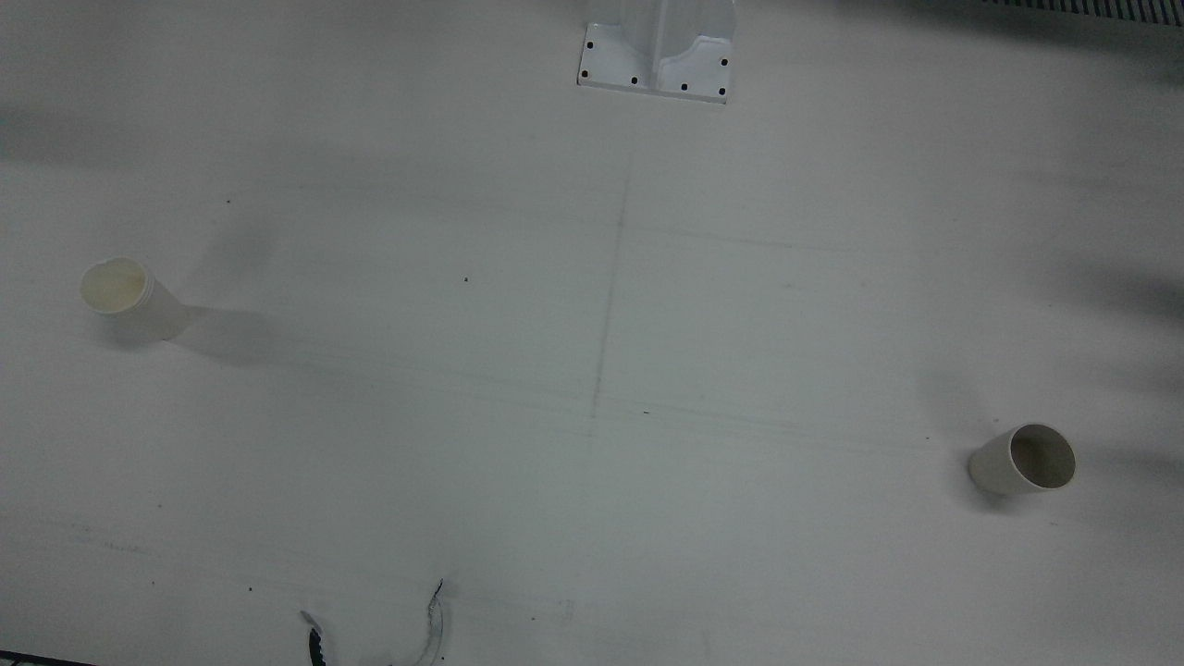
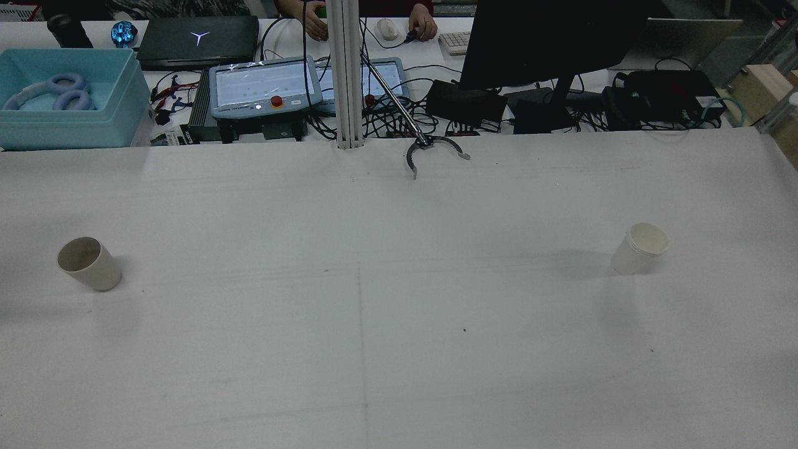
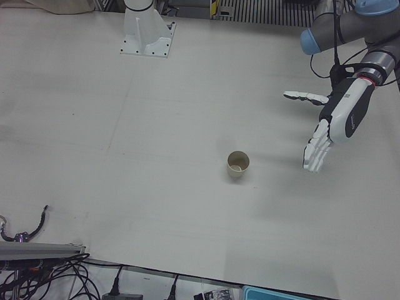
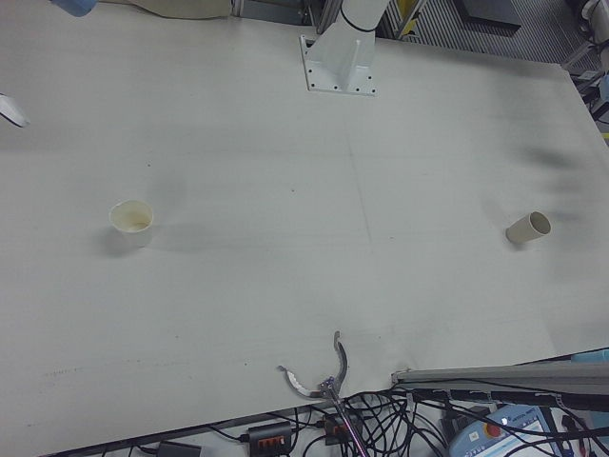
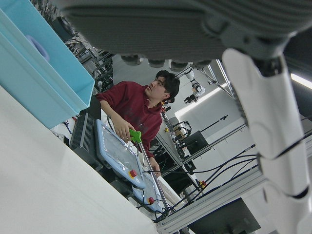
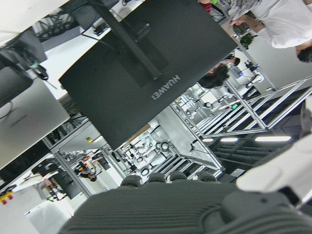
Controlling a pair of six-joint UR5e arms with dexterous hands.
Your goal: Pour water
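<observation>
Cups first: your two paper cups stand upright and well apart on the white table (image 2: 399,374). The left cup (image 3: 237,165) is on the left arm's half and the right cup (image 2: 642,249) is on the right arm's half. The right cup looks yellowish inside, but you can't tell from these views which one holds water.

Your left hand (image 3: 340,119) hangs above the table near the left cup, clear of it, with fingers spread, pointing sideways and holding nothing. Your right hand (image 6: 165,209) shows only its palm and one finger in its own camera, so whether its fingers are released or clenched can't be told.

Nothing is grasped, so I judge you're at the start, on the reach. The next move calls for bringing a hand level with its cup, wrapping the wall gently so the paper doesn't crush, then carrying it across the wide gap.

Farther off, a curved metal tool (image 2: 430,153) lies at the table's far edge. Beyond it are two teach pendants (image 2: 265,87), a dark monitor (image 2: 548,43) and a person's hands (image 2: 424,25) at a desk.
</observation>
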